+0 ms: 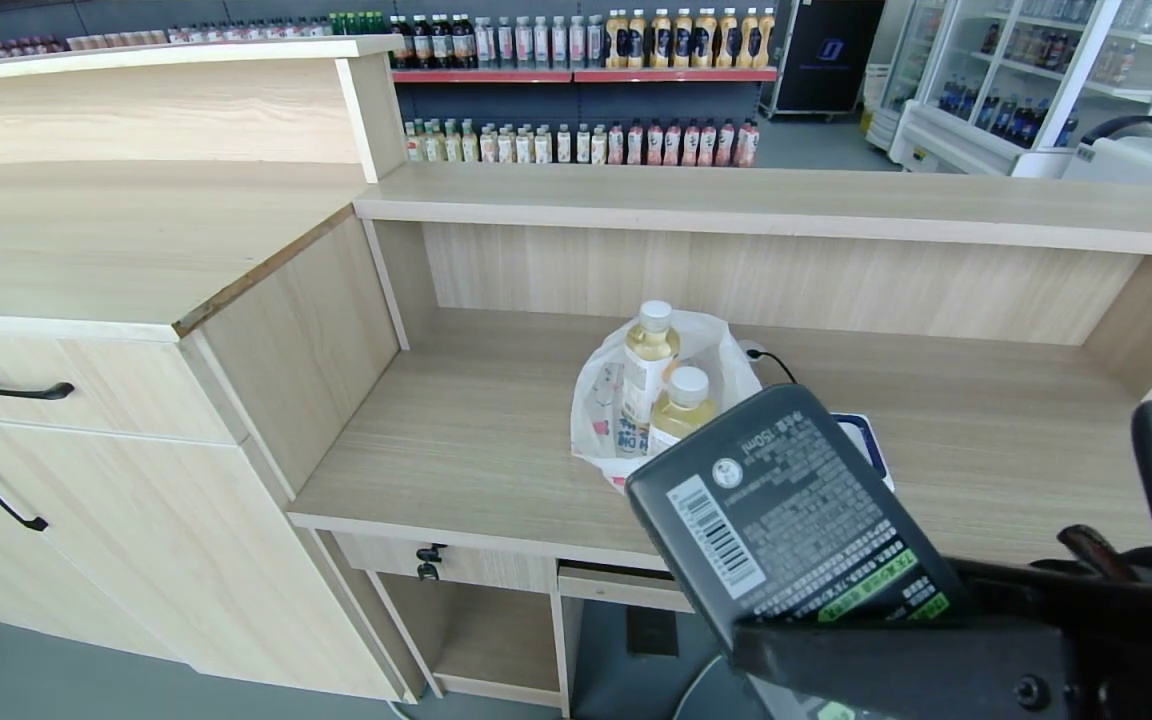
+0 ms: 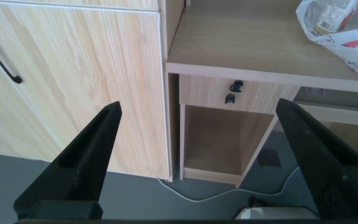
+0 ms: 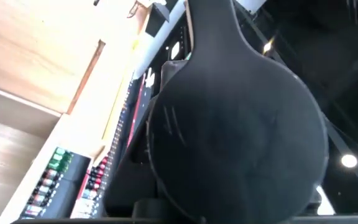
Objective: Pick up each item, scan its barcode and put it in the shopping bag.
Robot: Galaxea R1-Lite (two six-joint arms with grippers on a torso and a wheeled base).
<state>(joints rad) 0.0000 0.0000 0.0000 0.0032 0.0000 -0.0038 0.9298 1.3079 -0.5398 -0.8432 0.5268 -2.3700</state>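
Note:
A flat black bottle (image 1: pixel 796 510) with a white barcode label facing up is held close to the head camera, above the counter's front edge. My right gripper (image 1: pixel 866 650) is shut on its lower end; in the right wrist view the bottle's dark rounded body (image 3: pixel 235 124) looms close. Behind it on the wooden counter (image 1: pixel 456 440) stands a white shopping bag (image 1: pixel 596 400) holding two yellow drink bottles (image 1: pixel 648 375) with white caps. My left gripper (image 2: pixel 199 106) hangs open and empty, low in front of the counter's drawer, left of the bag (image 2: pixel 337 28).
A white, blue-rimmed scanner (image 1: pixel 868 437) with a black cable (image 1: pixel 774 364) sits behind the held bottle, right of the bag. A tall cabinet (image 1: pixel 86 300) with black handles bounds the left side. A raised ledge (image 1: pixel 786 200) runs along the counter's back.

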